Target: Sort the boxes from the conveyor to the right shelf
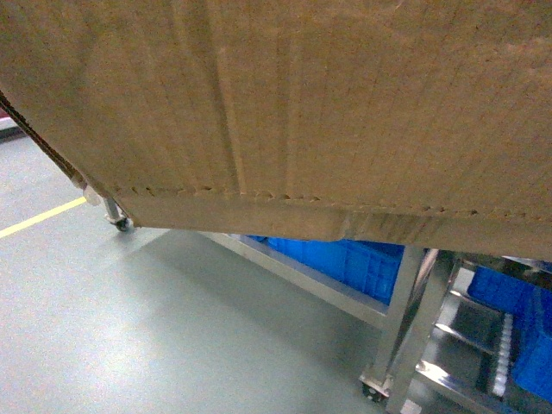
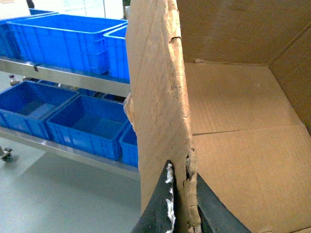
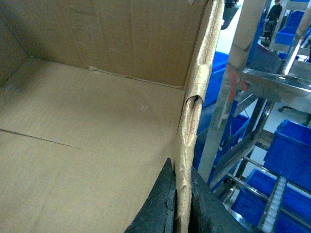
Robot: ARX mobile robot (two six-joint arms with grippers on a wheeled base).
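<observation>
Already both claws are clamped on the box (image 1: 328, 103): left claw (image 2: 181, 194) on its left wall, right claw (image 3: 182, 199) on its right wall. Lifted, it fills the head view beside the shelf (image 1: 414, 293). Placing remains.

Matt brown corrugated cardboard box (image 1: 328, 103), ragged rim; glossy blue plastic crates (image 2: 73, 36); shiny stainless-steel shelf (image 1: 414, 293); smooth grey floor (image 1: 155, 336).

The left gripper (image 2: 182, 206) has dark, tapering fingers (image 2: 158, 208), one with scuffed, silvery-white patches. The right gripper (image 3: 181, 206) has matte black fingers (image 3: 163, 204) with a rough, grainy surface.
</observation>
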